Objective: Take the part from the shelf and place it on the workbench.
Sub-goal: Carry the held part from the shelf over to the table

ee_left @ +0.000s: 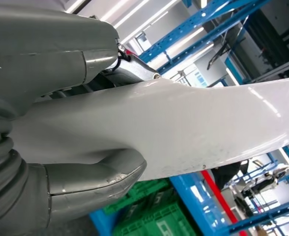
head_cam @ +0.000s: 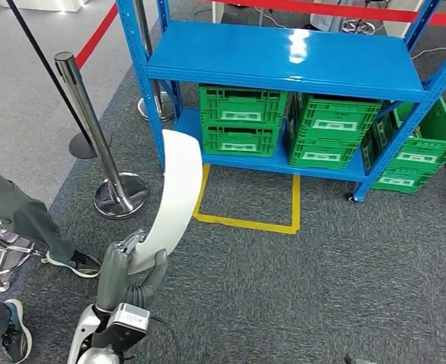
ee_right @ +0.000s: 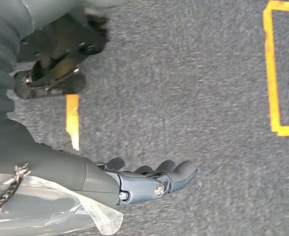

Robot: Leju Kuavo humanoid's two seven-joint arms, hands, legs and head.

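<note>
Your left hand (head_cam: 130, 265) already holds the long white curved part (head_cam: 177, 193) at the lower left of the frame, fingers (ee_left: 98, 177) pinching it. Your right hand (ee_right: 150, 182) hangs with fingers loosely apart, holding nothing. The blue shelf (head_cam: 284, 57) is done with; finding the worktop is left.

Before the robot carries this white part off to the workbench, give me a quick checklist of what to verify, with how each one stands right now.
1. Part held: ok. The left hand grips the white part at its lower end, thumb pressed on it.
2. Part off the shelf: ok. It is lifted in front of the blue shelf, apart from the green crates.
3. Right hand free: ok. The right hand hangs over the carpet, holding nothing.
4. Path on the left: not ok. A person's leg and shoe and a stanchion stand close by.
5. Workbench location: cannot tell.
</note>
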